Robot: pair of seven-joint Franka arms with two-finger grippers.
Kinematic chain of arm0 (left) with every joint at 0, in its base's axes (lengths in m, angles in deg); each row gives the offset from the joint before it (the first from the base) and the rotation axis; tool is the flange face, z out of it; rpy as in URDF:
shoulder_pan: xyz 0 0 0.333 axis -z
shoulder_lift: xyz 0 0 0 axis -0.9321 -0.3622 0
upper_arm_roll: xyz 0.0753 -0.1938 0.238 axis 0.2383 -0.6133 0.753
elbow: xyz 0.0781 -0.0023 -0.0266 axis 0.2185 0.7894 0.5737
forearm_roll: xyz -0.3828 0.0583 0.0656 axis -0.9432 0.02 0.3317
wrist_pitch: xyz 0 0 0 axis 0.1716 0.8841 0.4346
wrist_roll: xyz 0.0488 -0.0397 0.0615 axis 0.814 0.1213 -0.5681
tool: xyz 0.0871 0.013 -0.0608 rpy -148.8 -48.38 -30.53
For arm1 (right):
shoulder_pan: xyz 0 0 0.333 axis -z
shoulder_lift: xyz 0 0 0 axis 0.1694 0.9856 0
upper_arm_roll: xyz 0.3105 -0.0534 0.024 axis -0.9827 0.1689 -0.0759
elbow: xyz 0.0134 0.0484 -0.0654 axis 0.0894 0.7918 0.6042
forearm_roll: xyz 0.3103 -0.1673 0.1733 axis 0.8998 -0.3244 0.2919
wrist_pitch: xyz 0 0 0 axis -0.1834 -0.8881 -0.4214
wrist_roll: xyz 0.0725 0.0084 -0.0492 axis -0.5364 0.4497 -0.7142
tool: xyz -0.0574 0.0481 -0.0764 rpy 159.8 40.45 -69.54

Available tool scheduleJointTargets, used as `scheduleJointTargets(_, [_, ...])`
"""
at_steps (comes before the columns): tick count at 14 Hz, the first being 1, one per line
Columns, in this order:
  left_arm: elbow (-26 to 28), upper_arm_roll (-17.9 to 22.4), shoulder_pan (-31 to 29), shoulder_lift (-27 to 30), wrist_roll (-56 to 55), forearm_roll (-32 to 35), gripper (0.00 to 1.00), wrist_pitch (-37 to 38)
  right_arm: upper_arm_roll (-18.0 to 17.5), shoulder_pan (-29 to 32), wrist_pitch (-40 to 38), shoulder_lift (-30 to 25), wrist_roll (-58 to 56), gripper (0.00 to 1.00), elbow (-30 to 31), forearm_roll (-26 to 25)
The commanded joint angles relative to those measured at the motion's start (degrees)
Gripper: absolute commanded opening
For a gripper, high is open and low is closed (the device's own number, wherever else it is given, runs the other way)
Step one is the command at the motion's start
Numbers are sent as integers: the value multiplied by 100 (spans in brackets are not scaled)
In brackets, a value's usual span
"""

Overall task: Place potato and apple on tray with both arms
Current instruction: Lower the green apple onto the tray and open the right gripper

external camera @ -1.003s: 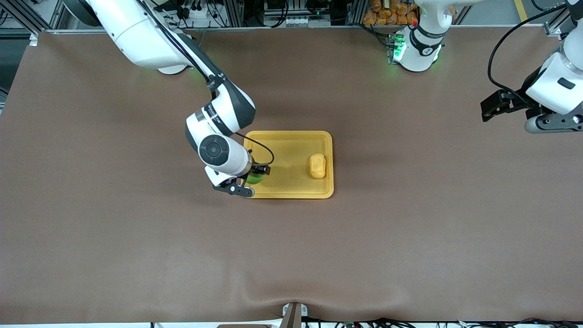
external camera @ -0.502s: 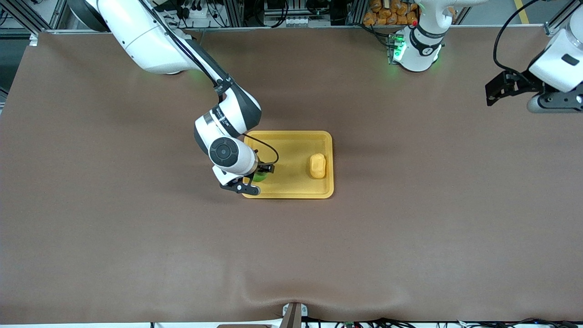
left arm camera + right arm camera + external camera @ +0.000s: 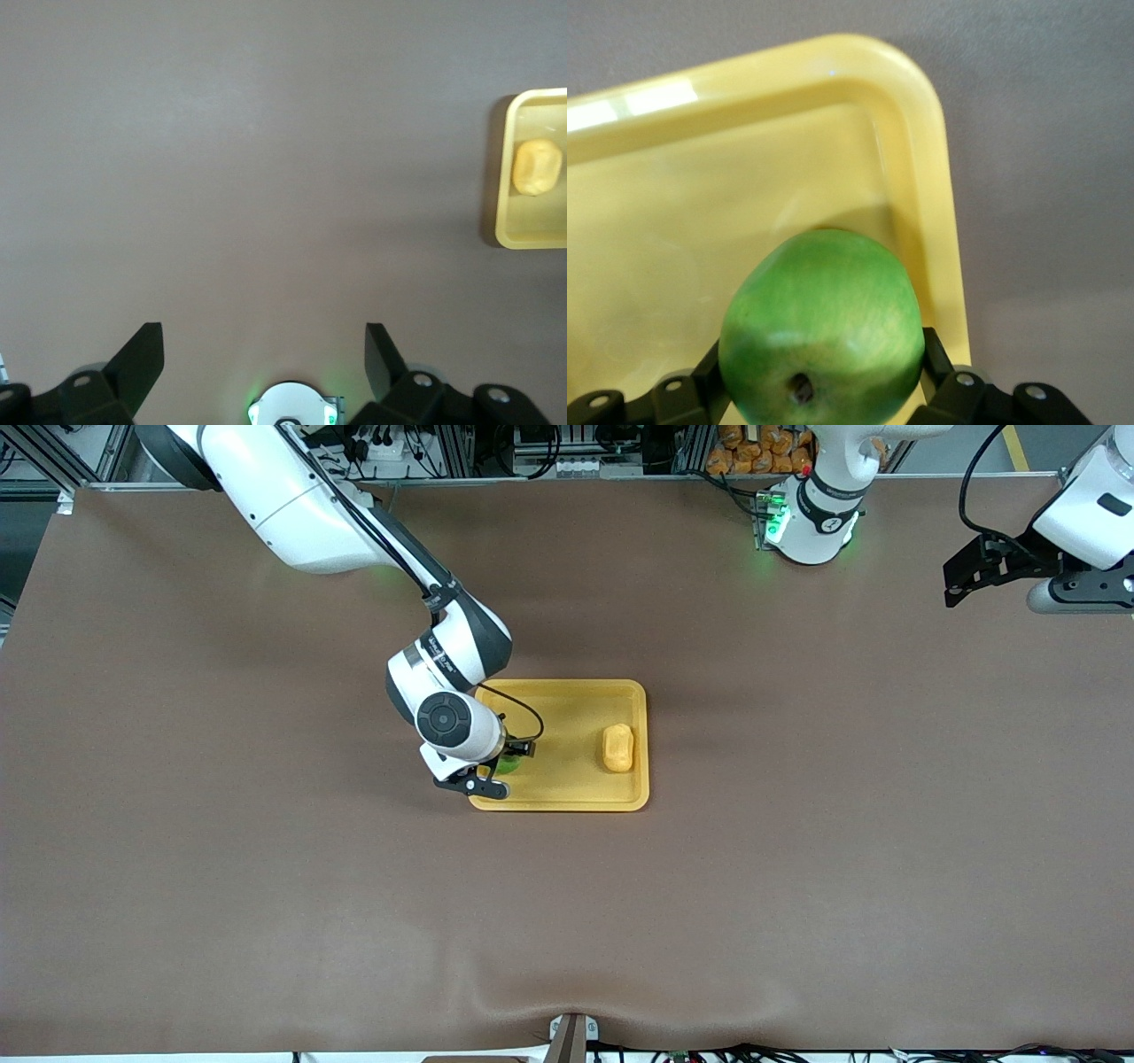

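Observation:
The yellow tray (image 3: 567,793) lies mid-table. The yellow-orange potato (image 3: 617,747) rests in it at the end toward the left arm; it also shows in the left wrist view (image 3: 537,166) with the tray (image 3: 496,212). My right gripper (image 3: 507,766) is shut on the green apple (image 3: 508,763) over the tray's end toward the right arm. In the right wrist view the apple (image 3: 822,341) sits between the fingers (image 3: 935,354) above the tray's corner (image 3: 921,177). My left gripper (image 3: 961,584) is open and empty, raised over the table's left-arm end.
The brown cloth (image 3: 797,868) covers the table. The left arm's base (image 3: 811,522) with a green light stands at the table's back edge.
My right gripper has carried the apple a little farther over the tray. My left arm has drawn back and up toward its base.

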Motion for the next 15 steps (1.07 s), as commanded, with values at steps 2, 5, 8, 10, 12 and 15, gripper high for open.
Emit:
scheduleJointTargets(2, [41,55,27,66,86,-226,100,25,87,-102,42,-1,387,100,-1,-38])
scheduleJointTargets(5, [32,64,-8,66,86,-253,100,25,87,-75,-63,-71,352,100,-88,-38])
scheduleJointTargets(8, [32,64,1,49,59,-253,100,16,87,-14,-746,-150,343,100,-474,-38])
scheduleJointTargets(10, [24,64,1,49,59,-253,100,16,87,39,-1047,-150,369,100,-816,-38])
scheduleJointTargets(12, [15,73,-8,40,59,-253,100,-19,87,83,-1178,-159,370,100,-1089,-30])
scheduleJointTargets(15, [6,90,-8,22,77,-253,100,-19,78,284,-1940,-168,317,100,-1738,-38])
